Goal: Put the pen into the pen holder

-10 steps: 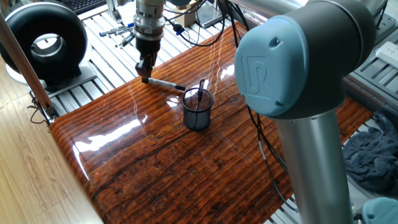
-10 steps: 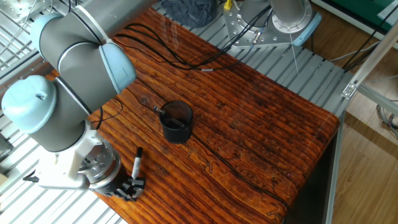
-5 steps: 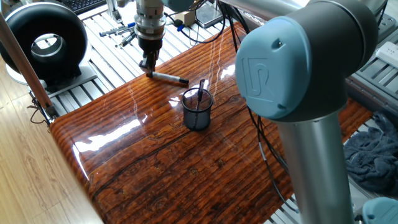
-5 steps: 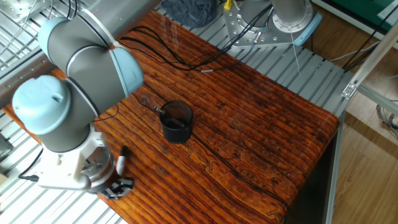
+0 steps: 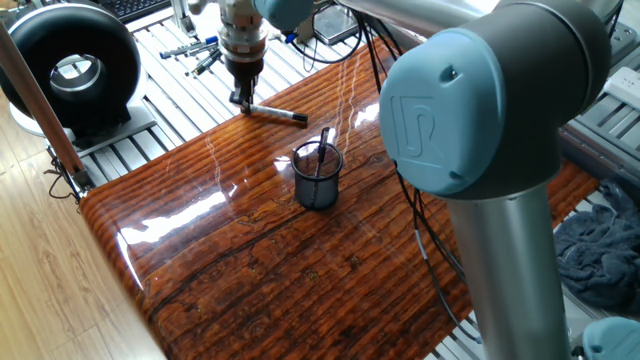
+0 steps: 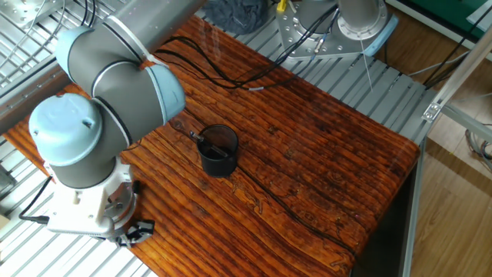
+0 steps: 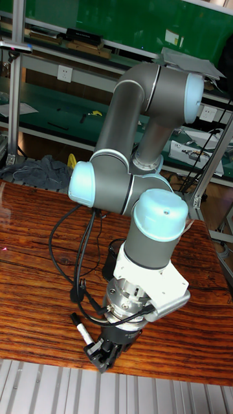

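Gripping one end of the pen (image 5: 278,112), the gripper (image 5: 242,98) is being held above the far edge of the table (image 5: 300,260), with its fingers clenched on the barrel's tip. The pen is being carried roughly level, its free end sticking out sideways toward the holder (image 5: 318,177), which is standing upright well apart, nearer the table's middle. A thin dark pen is already leaning inside the holder.

In the other fixed view the pen is being hidden by the arm's bulk; only the gripper (image 6: 137,231) is showing at the table's edge, with the holder (image 6: 217,151) some way off. In the tall fixed view the gripper (image 7: 105,354) is pointing straight down, and a pale barrel with a dark tip, the pen (image 7: 81,326), is seen jutting out beside it; the exact contact is probably at the pen's other end, though that is not clear from this angle.

An end grip is likely being used so that the long free part can be tipped upright and lowered into the holder's mouth. The pen would need turning toward vertical before it is brought over the rim.
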Controlling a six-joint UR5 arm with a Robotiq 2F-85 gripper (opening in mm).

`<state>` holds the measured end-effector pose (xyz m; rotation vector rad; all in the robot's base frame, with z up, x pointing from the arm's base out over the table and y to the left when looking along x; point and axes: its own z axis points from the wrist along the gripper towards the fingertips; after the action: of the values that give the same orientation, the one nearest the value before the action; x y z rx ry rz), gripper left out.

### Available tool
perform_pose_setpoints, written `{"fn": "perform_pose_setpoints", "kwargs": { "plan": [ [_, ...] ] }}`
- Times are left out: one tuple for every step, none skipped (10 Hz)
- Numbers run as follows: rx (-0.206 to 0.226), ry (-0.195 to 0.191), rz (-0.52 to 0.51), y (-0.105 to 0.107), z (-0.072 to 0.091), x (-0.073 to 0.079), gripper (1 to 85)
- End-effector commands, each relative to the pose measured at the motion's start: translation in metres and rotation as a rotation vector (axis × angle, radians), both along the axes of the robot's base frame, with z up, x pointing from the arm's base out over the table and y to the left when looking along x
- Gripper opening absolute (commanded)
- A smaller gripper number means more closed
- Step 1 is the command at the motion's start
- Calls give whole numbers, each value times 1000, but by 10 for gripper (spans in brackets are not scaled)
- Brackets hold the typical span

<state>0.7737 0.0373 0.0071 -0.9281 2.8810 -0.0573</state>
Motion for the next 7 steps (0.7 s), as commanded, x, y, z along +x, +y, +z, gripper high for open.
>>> {"fn": "perform_pose_setpoints", "kwargs": {
  "plan": [
    [3,35,-25,-2,0,-9,13],
    [-2,52,-28,-3,0,-13,13],
    [-8,70,-27,-4,0,-18,13],
    [-20,90,-20,-7,-1,-23,13],
    [-25,108,-18,-9,5,-31,13],
    [-27,135,-17,-10,19,-41,13],
    [-44,154,-14,-14,34,-49,13]
  ]
}}
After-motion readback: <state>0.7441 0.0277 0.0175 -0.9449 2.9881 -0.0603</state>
